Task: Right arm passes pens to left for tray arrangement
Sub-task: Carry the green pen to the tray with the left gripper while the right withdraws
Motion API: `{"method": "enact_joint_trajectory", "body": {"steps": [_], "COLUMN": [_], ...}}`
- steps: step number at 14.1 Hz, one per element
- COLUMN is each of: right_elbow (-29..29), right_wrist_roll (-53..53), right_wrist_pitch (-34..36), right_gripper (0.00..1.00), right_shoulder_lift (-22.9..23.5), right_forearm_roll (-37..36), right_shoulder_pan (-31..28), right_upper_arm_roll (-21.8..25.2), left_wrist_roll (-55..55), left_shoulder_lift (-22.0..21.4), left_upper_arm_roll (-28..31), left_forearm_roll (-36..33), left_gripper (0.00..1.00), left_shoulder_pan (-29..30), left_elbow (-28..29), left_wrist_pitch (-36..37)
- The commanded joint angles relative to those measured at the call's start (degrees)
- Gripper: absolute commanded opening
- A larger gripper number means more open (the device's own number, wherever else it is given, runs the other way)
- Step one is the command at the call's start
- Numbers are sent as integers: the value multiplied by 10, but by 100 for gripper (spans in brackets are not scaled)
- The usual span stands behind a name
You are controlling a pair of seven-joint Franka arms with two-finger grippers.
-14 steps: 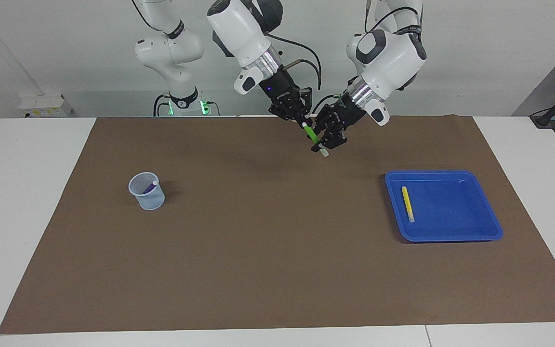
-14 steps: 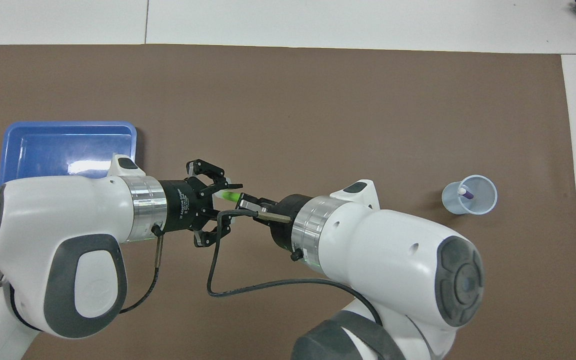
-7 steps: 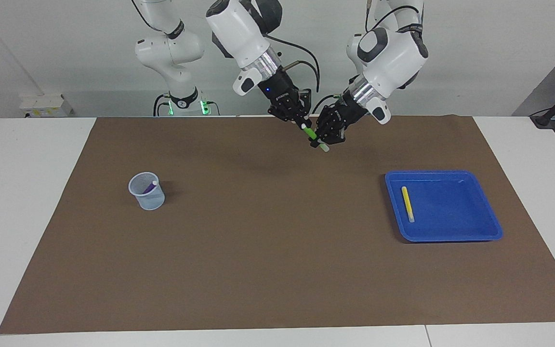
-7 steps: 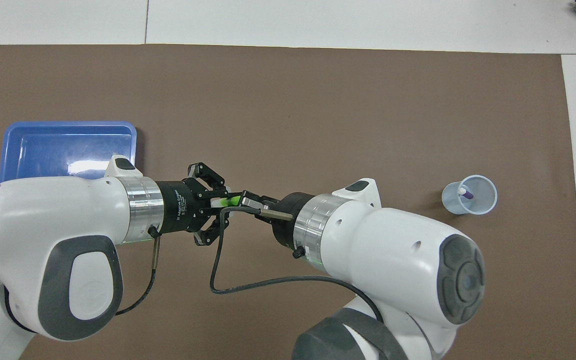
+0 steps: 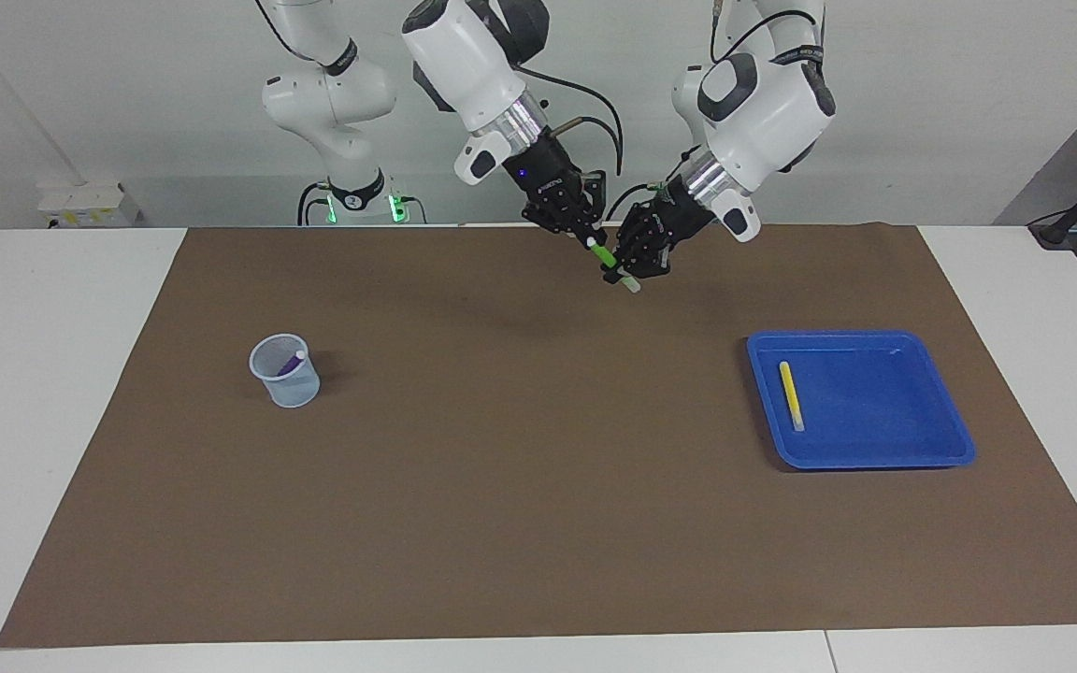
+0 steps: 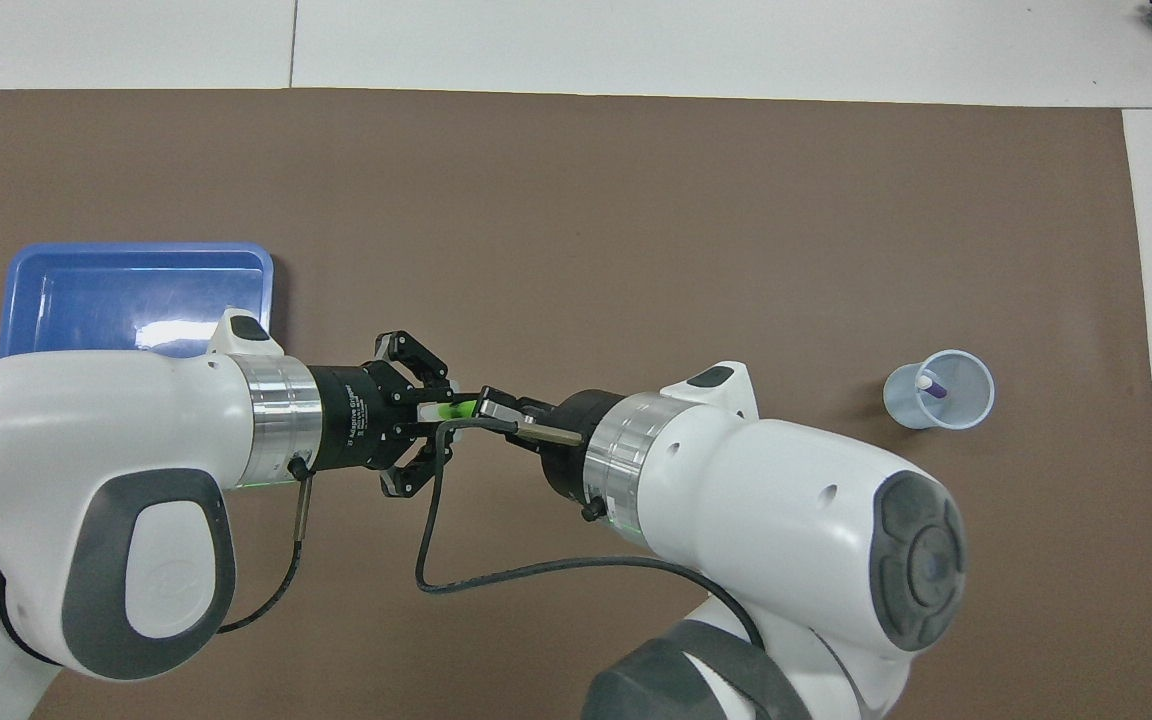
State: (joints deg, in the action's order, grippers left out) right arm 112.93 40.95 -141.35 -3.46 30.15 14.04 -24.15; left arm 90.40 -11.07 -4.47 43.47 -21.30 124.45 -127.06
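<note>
Two arms in glossy white shells with dark grey oval joint caps are seen, each wrist ended by a polished silver ring and a black cylindrical mount. The left gripper (image 5: pixel 630 273) and the right gripper (image 5: pixel 592 239) are built of black linkage fingers; white lettering is printed on the left mount. A black cable is looped at 6 o'clock below the wrists. Green lights are shown at the right arm's base.

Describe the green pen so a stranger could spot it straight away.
Start from the brown mat that covers the table, and find where the two arms meet in the air above its edge nearest the robots. There the right gripper and left gripper both clamp the green pen. It is the only pen held aloft, bright green with a pale tip.
</note>
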Motion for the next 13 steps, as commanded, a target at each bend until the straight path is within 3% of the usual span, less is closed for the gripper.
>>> {"method": "enact_joint_trajectory", "body": {"steps": [1,4,7,13], "right_elbow": [0,-4,-7,-3], "right_wrist_roll": [11,-3,-70,-207], "right_wrist_pitch": [-2,42,133,286], "right_gripper": [100,100,100,100], "right_shoulder_lift": [-5,-5,-11,-30], "right_forearm_roll": [11,-1,-34,-132], "right_shoulder_pan": [-7,-13,-47,-120], "right_upper_arm_roll": [-1,3,4,5], "left_wrist_roll": [-22,-85,-195,-530], "left_shoulder_lift": [-23,-26,-26,-25], "left_upper_arm_roll": [2,2,2,2], "left_forearm_roll": [1,0,-13,-183], "left_gripper": [0,0,0,0], "left_shoulder_pan": [0,40,104,194], "left_elbow": [11,4,-13,-40], "left_wrist_pitch": [28,74,153,283]}}
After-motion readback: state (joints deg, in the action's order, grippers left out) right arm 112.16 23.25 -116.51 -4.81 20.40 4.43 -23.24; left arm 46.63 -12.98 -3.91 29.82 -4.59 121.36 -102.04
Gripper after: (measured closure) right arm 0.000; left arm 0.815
